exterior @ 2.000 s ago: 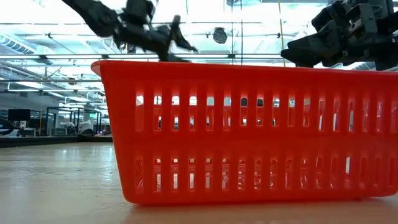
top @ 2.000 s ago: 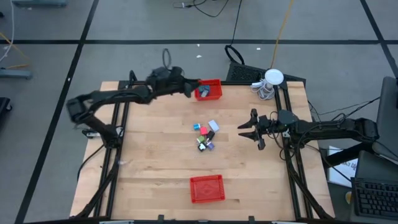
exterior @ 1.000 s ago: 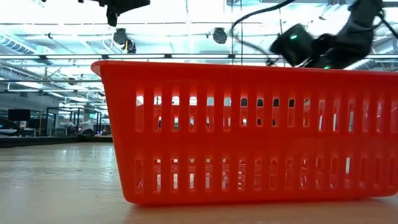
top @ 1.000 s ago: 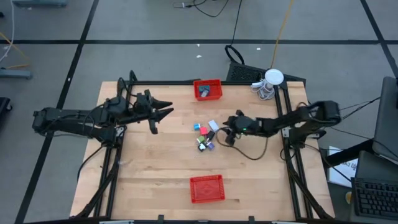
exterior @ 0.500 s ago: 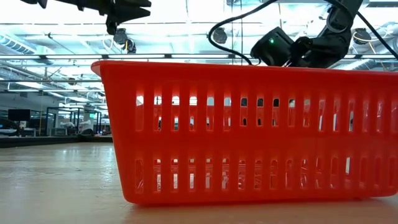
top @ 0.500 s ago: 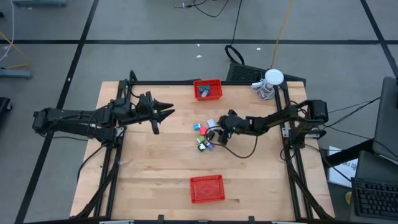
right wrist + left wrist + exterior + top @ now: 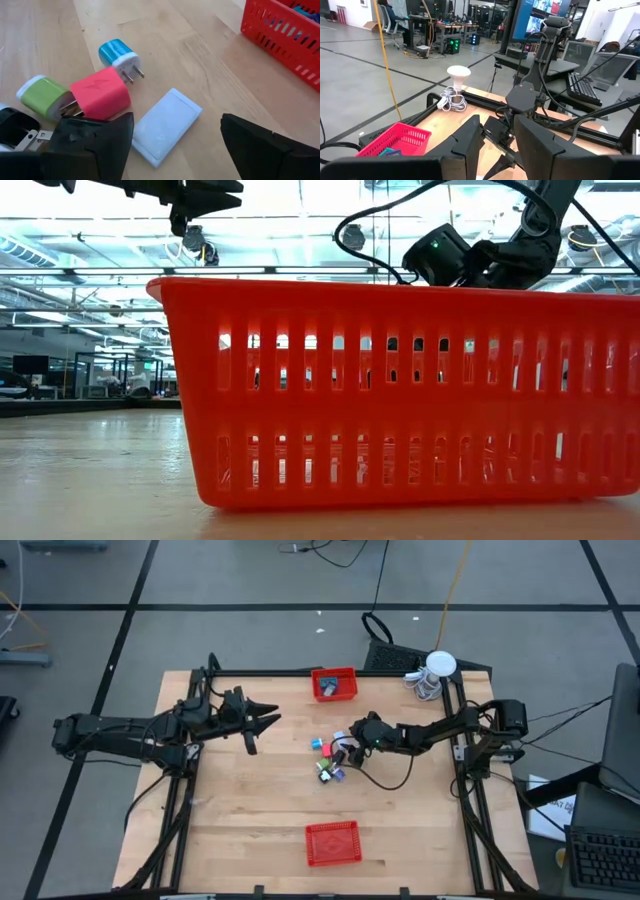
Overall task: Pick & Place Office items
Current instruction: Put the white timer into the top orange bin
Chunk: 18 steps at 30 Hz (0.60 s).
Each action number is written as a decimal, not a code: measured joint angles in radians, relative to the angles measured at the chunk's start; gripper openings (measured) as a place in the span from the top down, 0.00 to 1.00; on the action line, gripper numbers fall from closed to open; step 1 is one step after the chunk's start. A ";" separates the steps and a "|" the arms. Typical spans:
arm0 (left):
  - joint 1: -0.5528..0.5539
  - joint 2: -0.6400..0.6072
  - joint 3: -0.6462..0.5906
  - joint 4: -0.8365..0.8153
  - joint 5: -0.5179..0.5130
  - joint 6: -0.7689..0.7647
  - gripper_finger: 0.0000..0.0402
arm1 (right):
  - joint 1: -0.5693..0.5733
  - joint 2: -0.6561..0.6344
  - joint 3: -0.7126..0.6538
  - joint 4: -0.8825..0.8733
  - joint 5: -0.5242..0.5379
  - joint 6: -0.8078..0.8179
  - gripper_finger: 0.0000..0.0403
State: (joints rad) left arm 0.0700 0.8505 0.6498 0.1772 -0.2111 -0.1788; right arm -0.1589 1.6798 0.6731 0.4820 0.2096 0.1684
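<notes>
Right gripper [image 7: 172, 145] hangs low over the white block [image 7: 167, 125], jaws spread wide to either side of it. It lies flat mid-table beside the pink [image 7: 100, 93], green [image 7: 44, 96] and blue plugs [image 7: 116, 54]. It looks light, rigid and smooth, so likely slippery; best pinched across its short sides. Right arm reaches in long and low. Left gripper [image 7: 268, 718] waits well apart, fingers narrowly parted, empty.

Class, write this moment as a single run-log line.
right hand: open, over pale blue block | left hand: waiting, left side of table | far basket: holds items
</notes>
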 joint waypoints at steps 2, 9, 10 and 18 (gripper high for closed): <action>0.000 0.000 0.000 0.000 0.000 -0.007 0.70 | 0.001 0.000 0.000 0.000 -0.001 0.000 0.30; 0.000 0.022 0.000 0.011 -0.001 -0.041 0.70 | 0.013 0.034 0.000 0.000 -0.002 -0.053 0.29; 0.000 0.027 0.000 0.005 0.000 -0.046 0.70 | 0.013 0.048 0.000 0.007 -0.002 -0.059 0.29; 0.000 0.085 0.001 0.010 -0.001 -0.087 0.70 | 0.008 0.068 0.000 -0.088 0.058 -0.066 0.32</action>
State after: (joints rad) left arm 0.0700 0.9359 0.6506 0.1870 -0.2119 -0.2656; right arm -0.1513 1.7481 0.6731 0.3936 0.2673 0.1022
